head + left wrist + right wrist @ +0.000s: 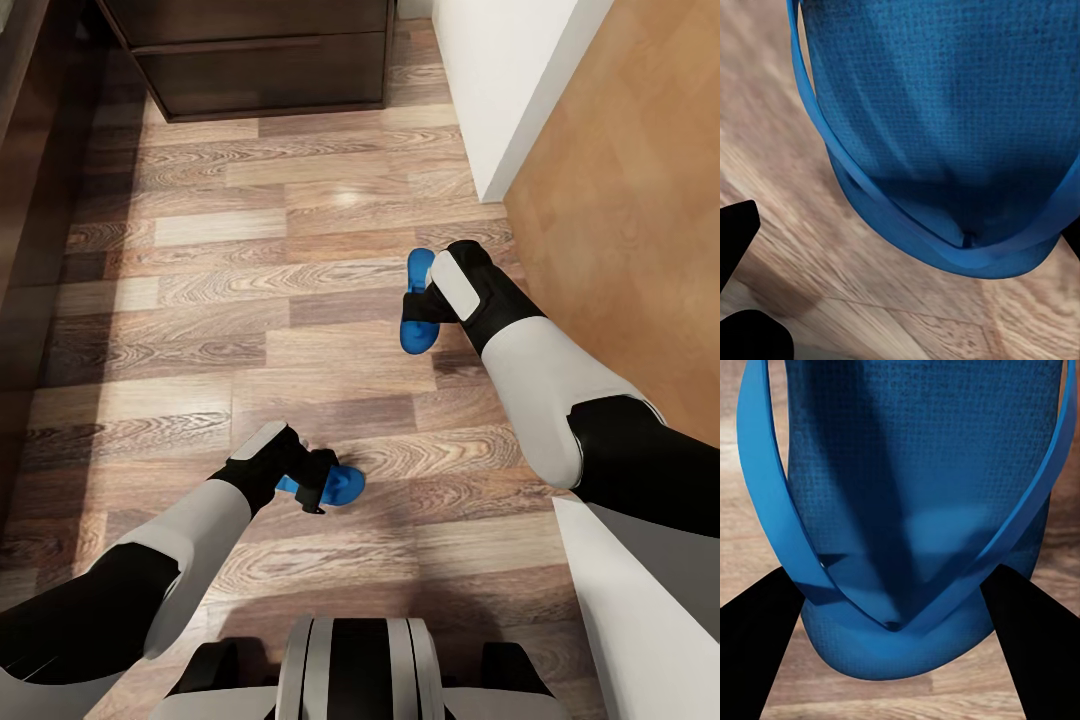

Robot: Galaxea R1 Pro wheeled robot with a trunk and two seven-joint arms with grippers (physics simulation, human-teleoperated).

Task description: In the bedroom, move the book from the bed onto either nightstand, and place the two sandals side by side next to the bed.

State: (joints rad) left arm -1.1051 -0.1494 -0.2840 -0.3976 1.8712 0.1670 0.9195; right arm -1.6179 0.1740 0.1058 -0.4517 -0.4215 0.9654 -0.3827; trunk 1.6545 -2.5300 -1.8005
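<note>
Over wood-plank floor (250, 300), the right (425, 300) gripper clamps a textured blue sandal (345, 485); the left is open around another.

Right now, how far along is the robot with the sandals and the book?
Nothing looks finished. The left gripper is open around one blue sandal and the right gripper holds the other sandal, both over the wood-plank floor. Left: setting them down side by side by the bed. The book's state can't be judged from here.
</note>
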